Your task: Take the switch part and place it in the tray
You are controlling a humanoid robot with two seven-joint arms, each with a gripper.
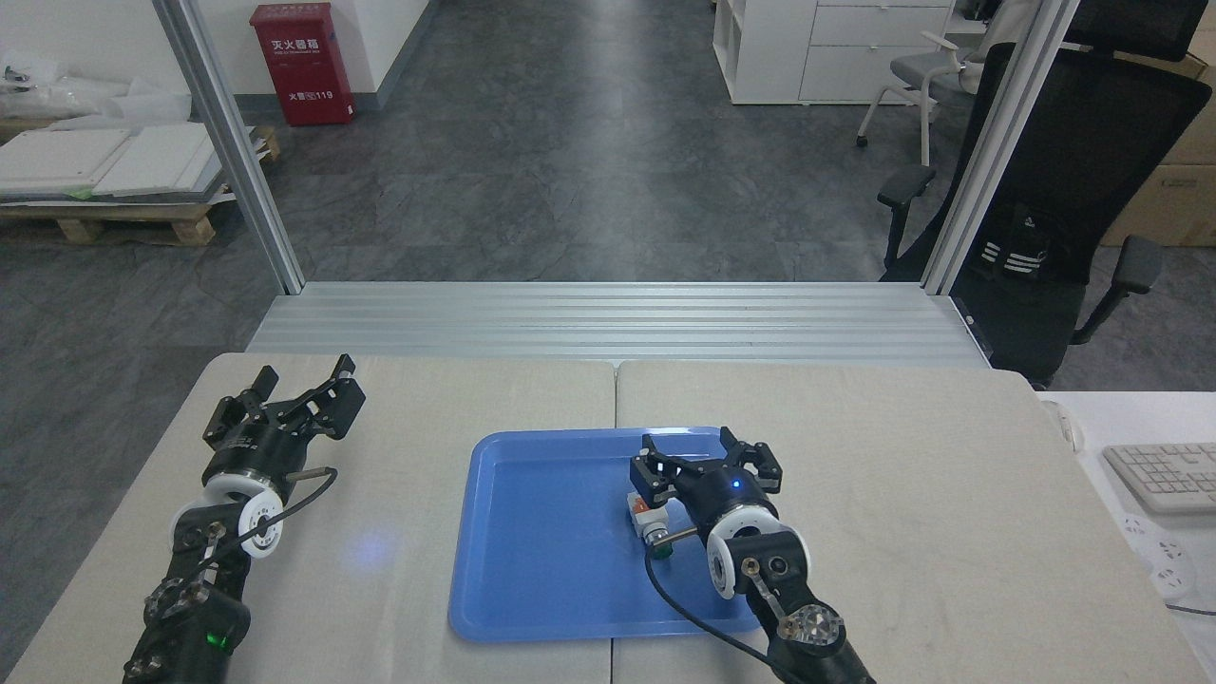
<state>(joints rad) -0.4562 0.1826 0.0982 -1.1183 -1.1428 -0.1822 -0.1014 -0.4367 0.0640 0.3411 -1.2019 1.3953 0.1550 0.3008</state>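
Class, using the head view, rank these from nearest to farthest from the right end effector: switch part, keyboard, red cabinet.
1. Switch part: in the blue tray, just beside the right end effector.
2. Keyboard: far right edge.
3. Red cabinet: far back left, on the floor.
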